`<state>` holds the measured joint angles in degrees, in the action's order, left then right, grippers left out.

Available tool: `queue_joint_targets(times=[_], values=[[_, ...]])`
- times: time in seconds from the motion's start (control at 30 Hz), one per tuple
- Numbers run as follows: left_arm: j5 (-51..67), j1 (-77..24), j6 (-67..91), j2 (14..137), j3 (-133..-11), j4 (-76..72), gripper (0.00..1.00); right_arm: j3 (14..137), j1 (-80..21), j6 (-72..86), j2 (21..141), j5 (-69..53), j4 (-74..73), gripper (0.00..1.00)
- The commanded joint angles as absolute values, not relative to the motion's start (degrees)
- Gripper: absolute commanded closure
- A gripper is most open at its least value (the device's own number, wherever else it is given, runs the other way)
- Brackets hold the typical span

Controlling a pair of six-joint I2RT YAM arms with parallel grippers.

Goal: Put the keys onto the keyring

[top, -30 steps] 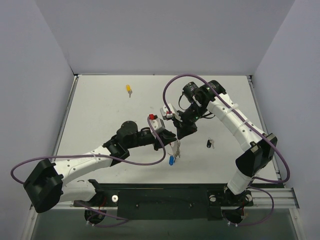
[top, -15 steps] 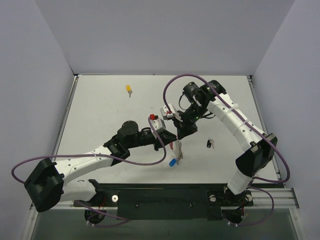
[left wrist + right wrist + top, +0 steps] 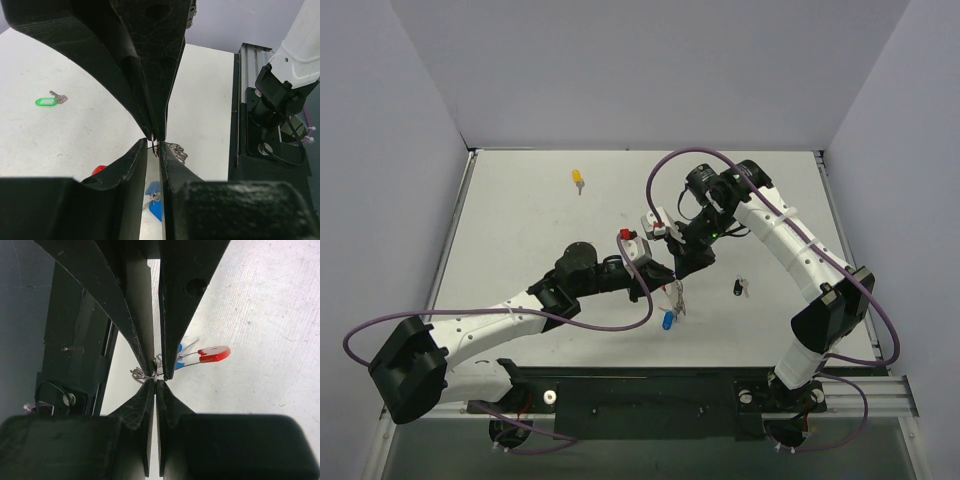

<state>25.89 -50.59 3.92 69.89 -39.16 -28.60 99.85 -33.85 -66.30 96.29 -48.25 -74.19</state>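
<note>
- Bench (image 3: 520,230): white surface that carries both arms and all the loose items.
- Right gripper (image 3: 156,381): reaches in over mid-bench. Its jaws are pressed together, clamped on the wire of the keyring.
- Left gripper (image 3: 155,145): meets the right gripper tip to tip. Its jaws stand a narrow slit apart with the keyring wire between the tips. Whether they pinch it, I cannot tell.
- Keyring (image 3: 156,373): thin silvery wire at the point where the two grippers meet, mid-bench.
- Red tag (image 3: 215,354): round, on the keyring, just beside the fingertips.
- Blue tag (image 3: 665,321): just near-side of the grippers.
- Green key (image 3: 47,101): flat on the bench, well apart from the grippers.
- Black key (image 3: 740,288): on the bench, right of the grippers.
- Yellow key (image 3: 578,179): far left part of the bench, alone.
</note>
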Motion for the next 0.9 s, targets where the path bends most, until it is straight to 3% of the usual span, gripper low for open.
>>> queue_joint_targets(times=[0.0,0.2,0.27,0.6,0.73,0.87], values=[[25.31,-50.98,4.39,69.17,-41.66,-31.11,0.76,101.95,-34.10,-67.24,96.42,-51.24,-77.17,1.00],[25.31,-50.89,4.39,69.17,-41.66,-31.03,0.86,101.95,-34.19,-67.24,96.50,-51.24,-77.17,1.00],[25.40,-50.98,4.31,69.08,-41.75,-31.11,1.00,102.04,-34.19,-67.24,96.50,-51.24,-77.25,1.00],[24.79,-50.98,4.92,68.47,-41.22,-31.02,1.00,102.04,-34.10,-67.32,96.68,-51.59,-77.34,1.00],[24.08,-50.89,5.45,67.85,-40.69,-31.55,0.83,102.13,-34.19,-67.32,96.77,-51.59,-77.26,1.00],[23.99,-50.89,5.54,67.85,-40.61,-31.55,0.80,102.13,-34.19,-67.24,96.85,-51.68,-77.34,1.00]])
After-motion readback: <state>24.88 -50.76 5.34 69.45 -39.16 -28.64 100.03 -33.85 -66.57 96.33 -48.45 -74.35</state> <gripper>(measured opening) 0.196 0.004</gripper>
